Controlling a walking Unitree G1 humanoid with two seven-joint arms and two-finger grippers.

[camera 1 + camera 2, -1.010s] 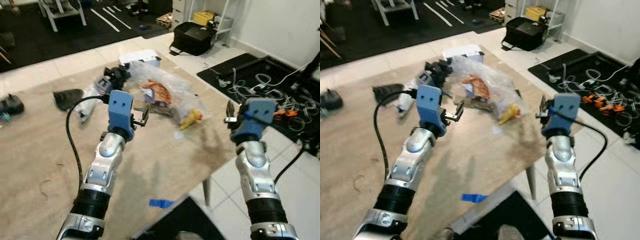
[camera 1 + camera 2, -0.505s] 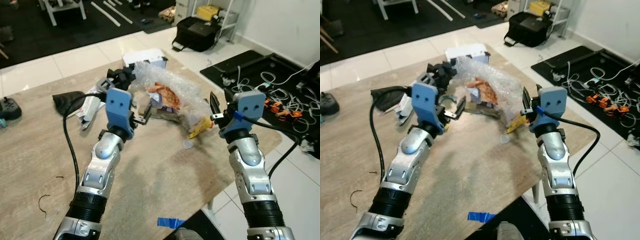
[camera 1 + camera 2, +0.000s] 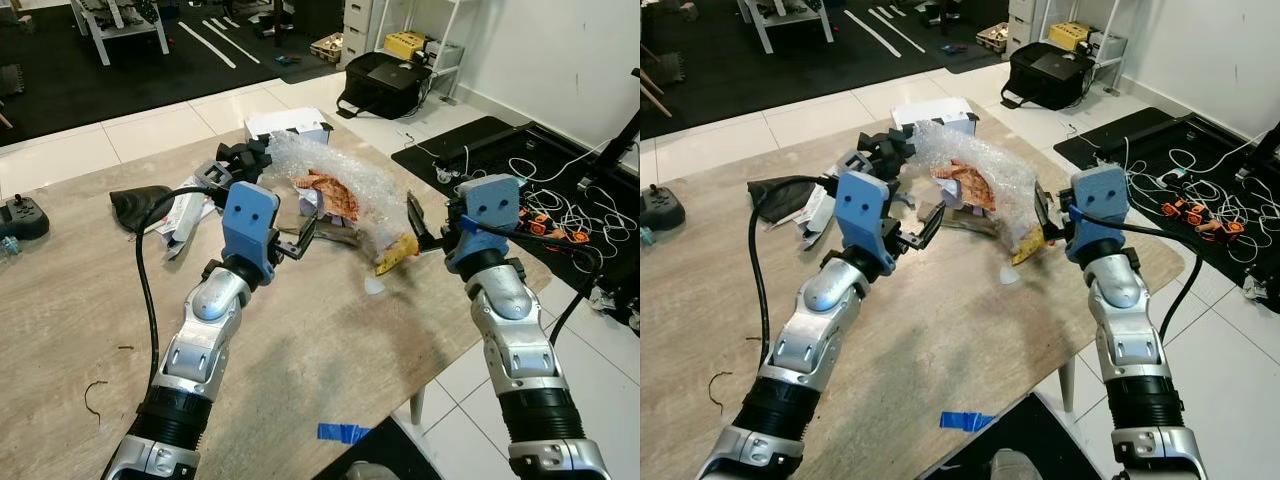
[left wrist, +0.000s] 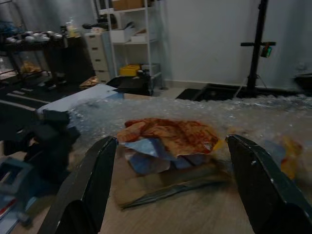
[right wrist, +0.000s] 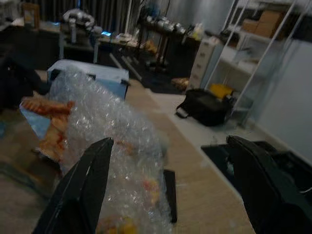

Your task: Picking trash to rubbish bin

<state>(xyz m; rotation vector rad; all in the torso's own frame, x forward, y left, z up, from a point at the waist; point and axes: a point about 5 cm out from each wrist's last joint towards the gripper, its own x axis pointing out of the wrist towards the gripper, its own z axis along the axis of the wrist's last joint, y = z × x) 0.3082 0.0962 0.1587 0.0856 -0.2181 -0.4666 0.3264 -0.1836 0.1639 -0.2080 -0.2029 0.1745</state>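
A heap of trash lies at the far side of the wooden table: crumpled bubble wrap over an orange-red wrapper, a yellow wrapper at its near right end, and a brown strip under it. My left gripper is open just left of the heap, and in the left wrist view its fingers frame the orange-red wrapper. My right gripper is open beside the yellow wrapper, facing the bubble wrap. Neither holds anything.
A white box, black parts, a white packet and a dark cloth lie behind and left of the heap. Blue tape marks the near table edge. A black bag and cables are on the floor to the right.
The camera has shifted. My right gripper has come in from beyond the table's right edge to the yellow wrapper's side. My left gripper has risen a little.
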